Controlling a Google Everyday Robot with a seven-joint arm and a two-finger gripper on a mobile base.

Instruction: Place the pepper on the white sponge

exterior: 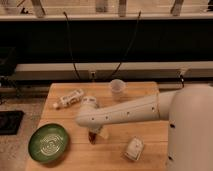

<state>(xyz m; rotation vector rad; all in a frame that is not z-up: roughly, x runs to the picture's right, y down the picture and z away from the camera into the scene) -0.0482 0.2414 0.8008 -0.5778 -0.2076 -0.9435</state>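
A small dark red pepper [92,138] lies on the wooden table [115,157], left of centre. My gripper [93,133] hangs at the end of the white arm, which reaches in from the right. It points down right over the pepper, open, and its body hides the pepper's top. I cannot tell whether the fingers touch the pepper. The white sponge [133,148] rests on the table to the right of the pepper, near the front edge and apart from the gripper.
A white cup [117,88] stands at the back centre of the table. A white bottle [69,98] lies on its side at the back left. A green plate [48,143] sits at the front left corner. Dark shelving and cables run behind the table.
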